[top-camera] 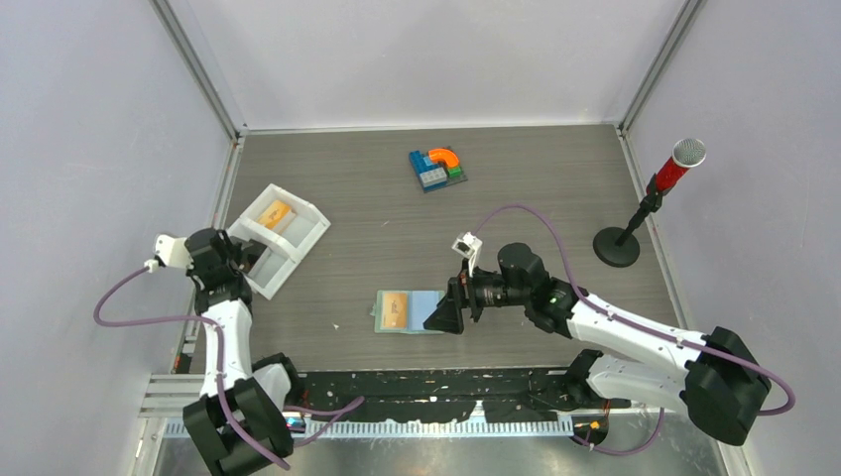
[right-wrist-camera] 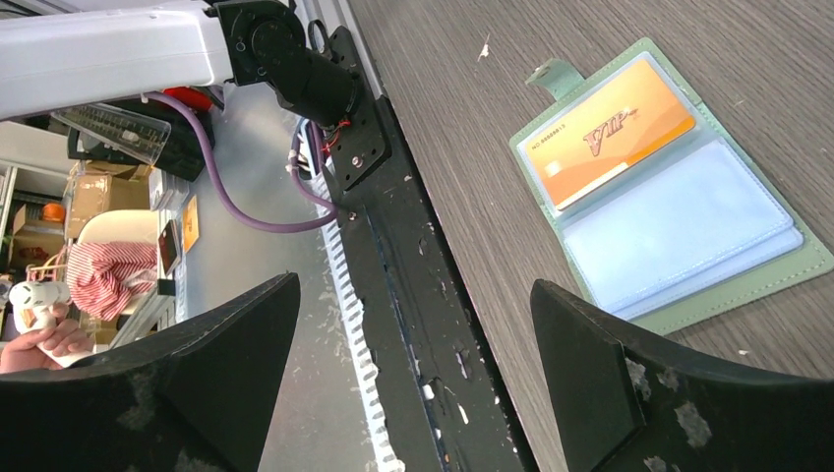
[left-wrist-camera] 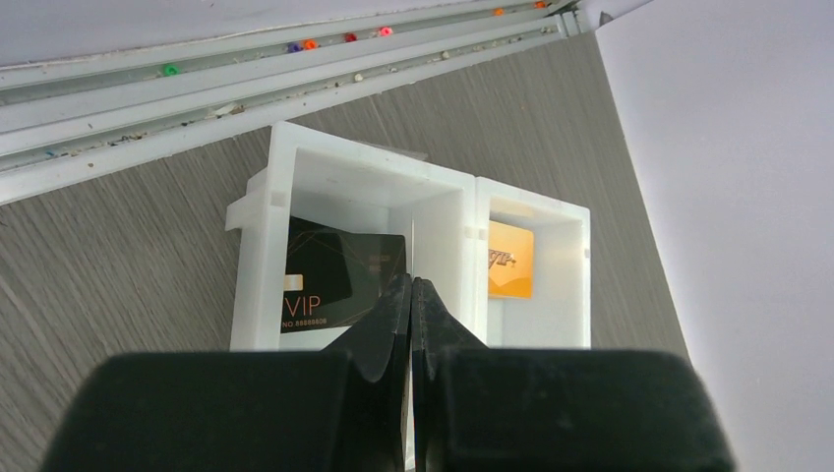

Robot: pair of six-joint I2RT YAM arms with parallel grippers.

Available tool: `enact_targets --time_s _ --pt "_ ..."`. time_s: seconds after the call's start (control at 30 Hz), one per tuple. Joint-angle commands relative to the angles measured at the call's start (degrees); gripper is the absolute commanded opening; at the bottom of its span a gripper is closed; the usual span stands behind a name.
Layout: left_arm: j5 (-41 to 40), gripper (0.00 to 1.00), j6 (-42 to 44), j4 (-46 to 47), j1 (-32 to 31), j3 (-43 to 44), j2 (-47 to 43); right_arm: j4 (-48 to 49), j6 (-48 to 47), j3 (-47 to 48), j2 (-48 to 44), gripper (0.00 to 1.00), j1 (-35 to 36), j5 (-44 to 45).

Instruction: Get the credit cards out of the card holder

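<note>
Top view: the card holder [top-camera: 409, 311] lies open on the table [top-camera: 555, 198], with 1 orange card [top-camera: 396, 307] in its left half. The right gripper [top-camera: 443, 317] sits just beside the holder's right edge. The left gripper [top-camera: 247, 260] hangs over the white tray [top-camera: 302, 205].

Left wrist: the left gripper is pressed shut on nothing, over the black card's compartment. A black card [left-wrist-camera: 334, 285] lies in 1 compartment and a second orange card [left-wrist-camera: 510, 259] in the other.

Right wrist: the right gripper stands wide and empty, with the open card holder on the table ahead of it.
</note>
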Motion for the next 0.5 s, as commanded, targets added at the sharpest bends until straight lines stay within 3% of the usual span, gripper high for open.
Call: enact_targets --time_s 0.0,0.2,0.47 --pt "0.63 0.0 1.88 6.15 0.43 0.71 3.11 1.42 -1.89 3.82 1.11 0.95 -0.37 -2.17" --pt "6.75 0.0 3.45 8.68 0.42 2.9 8.95 1.36 -2.89 4.78 2.69 0.95 -0.61 -2.51" --pt "5.46 0.0 3.74 9.36 0.43 2.52 11.22 0.7 -3.4 5.12 2.69 0.95 -0.96 -3.13"
